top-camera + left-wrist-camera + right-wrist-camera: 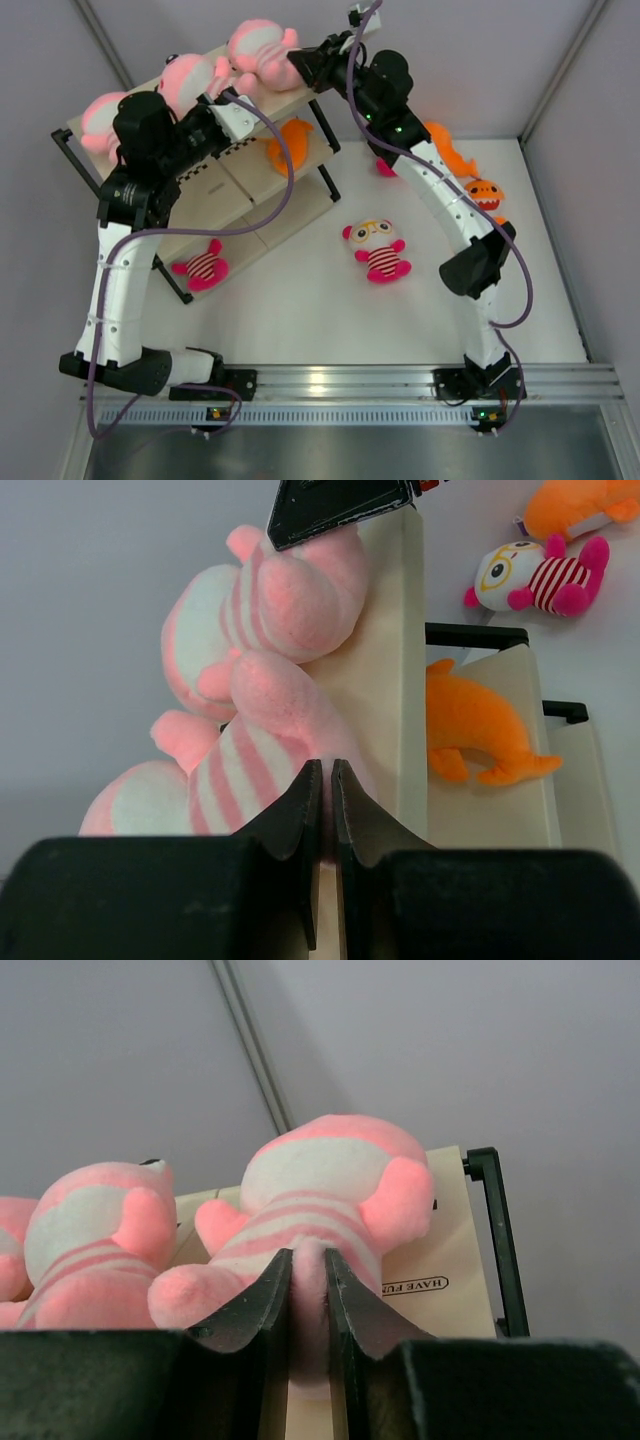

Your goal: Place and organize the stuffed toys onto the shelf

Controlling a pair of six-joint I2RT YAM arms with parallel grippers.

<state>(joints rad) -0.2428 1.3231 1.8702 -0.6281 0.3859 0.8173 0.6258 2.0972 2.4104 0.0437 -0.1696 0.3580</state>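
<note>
Three pale pink striped toys lie in a row on the top board of the shelf (300, 100). My right gripper (300, 66) is shut on a limb of the right-hand pink toy (262, 48); in the right wrist view the gripper (308, 1255) pinches that toy (330, 1180). My left gripper (222, 96) is shut on a thin fold of the middle pink toy (190, 80); in the left wrist view the gripper (326, 765) pinches that toy (240, 770). The third pink toy (103, 118) lies at the left end. An orange fish (290, 143) lies on the middle tier.
A magenta striped doll (203, 265) lies at the shelf's foot. A bespectacled doll (377, 248) lies mid-table. Two orange toys (450, 150) (485, 193) and a magenta bit (385, 167) lie behind the right arm. Grey walls close in the sides.
</note>
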